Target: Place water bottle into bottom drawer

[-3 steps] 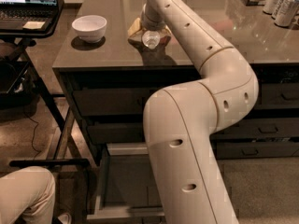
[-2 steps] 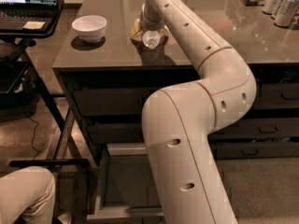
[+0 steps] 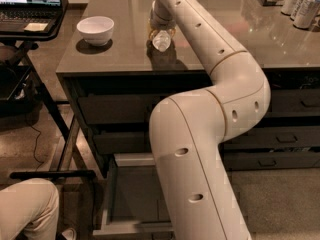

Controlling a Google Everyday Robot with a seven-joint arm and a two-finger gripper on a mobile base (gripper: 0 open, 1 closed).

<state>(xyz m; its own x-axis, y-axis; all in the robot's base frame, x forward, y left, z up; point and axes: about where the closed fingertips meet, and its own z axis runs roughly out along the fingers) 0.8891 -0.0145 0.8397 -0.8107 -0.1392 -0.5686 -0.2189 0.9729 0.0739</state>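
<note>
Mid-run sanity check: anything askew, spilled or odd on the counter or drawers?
Only the water bottle: it looks tipped over rather than upright, near the front edge of the counter, under the end effector. No spill visible. The bottom drawer stands open, as the task needs.

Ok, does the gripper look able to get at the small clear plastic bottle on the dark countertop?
Probably yes: the gripper is right over the small clear ribbed water bottle on the dark grey countertop, nothing stands between them, and the white bowl sits apart to the side.
</note>
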